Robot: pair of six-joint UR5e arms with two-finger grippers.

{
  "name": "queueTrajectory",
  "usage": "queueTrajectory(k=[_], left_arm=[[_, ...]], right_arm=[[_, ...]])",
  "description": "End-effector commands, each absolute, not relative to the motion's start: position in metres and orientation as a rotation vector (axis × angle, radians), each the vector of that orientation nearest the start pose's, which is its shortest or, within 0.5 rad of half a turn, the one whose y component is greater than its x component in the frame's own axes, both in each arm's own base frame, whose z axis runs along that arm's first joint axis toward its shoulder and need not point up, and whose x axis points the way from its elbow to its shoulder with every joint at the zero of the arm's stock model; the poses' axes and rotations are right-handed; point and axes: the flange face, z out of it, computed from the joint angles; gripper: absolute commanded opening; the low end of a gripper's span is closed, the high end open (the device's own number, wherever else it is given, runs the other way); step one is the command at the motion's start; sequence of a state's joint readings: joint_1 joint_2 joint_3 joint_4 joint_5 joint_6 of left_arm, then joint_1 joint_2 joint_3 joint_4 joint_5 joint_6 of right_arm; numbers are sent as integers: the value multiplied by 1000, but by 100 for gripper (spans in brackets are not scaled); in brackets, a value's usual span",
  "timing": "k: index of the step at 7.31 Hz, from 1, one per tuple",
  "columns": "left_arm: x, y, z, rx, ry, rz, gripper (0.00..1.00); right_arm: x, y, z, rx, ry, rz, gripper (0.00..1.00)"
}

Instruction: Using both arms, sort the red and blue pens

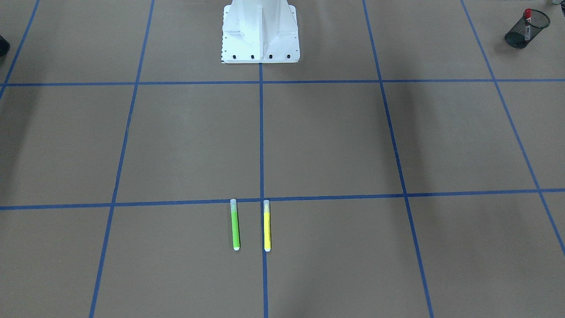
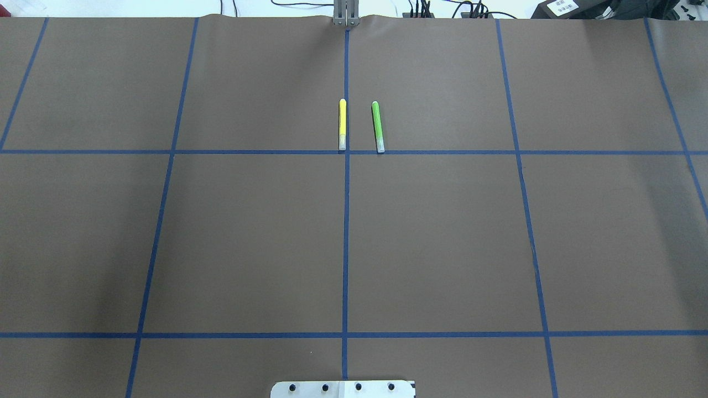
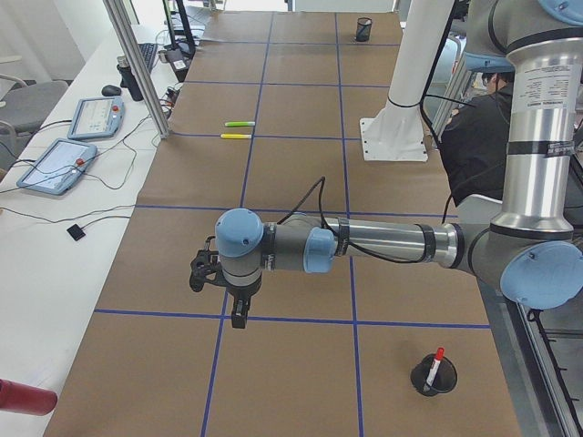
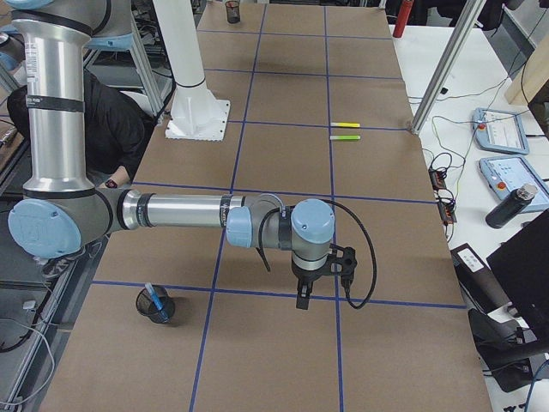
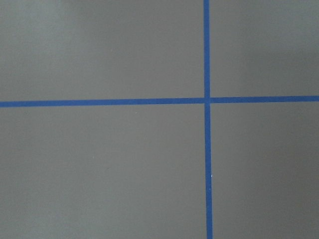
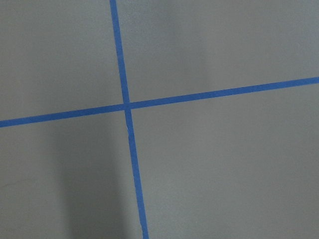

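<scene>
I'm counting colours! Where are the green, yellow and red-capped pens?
Slim green marker [image 1: 235,226], front-facing view: mid-barrel.
Slim yellow marker [image 1: 267,227], front-facing view: mid-barrel.
White red-capped marker [image 1: 528,14], front-facing view: its red cap.

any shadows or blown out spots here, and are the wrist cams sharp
Front-facing view: the white robot base is washed out, and soft shadow bands cross the table. Right wrist view: a dim shadow patch lies lower left, beside the blue tape. Left wrist view: evenly lit, slightly soft.
</scene>
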State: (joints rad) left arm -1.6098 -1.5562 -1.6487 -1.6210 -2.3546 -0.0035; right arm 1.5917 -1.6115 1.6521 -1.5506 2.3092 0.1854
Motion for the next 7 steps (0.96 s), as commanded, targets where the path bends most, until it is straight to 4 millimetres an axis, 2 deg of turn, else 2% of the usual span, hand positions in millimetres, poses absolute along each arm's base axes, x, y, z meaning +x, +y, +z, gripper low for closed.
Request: queueTrajectory(k=[1, 5, 7], left_arm=[[-50, -495, 618, 131, 782, 27, 100], [-50, -493, 622, 126, 781, 27, 100], [-50, -493, 623, 125, 781, 27, 100]], right_arm=[[52, -487, 631, 19, -758, 200, 100], [45, -484, 626, -9, -851, 198, 100], [44, -486, 617, 2, -870, 194, 100]])
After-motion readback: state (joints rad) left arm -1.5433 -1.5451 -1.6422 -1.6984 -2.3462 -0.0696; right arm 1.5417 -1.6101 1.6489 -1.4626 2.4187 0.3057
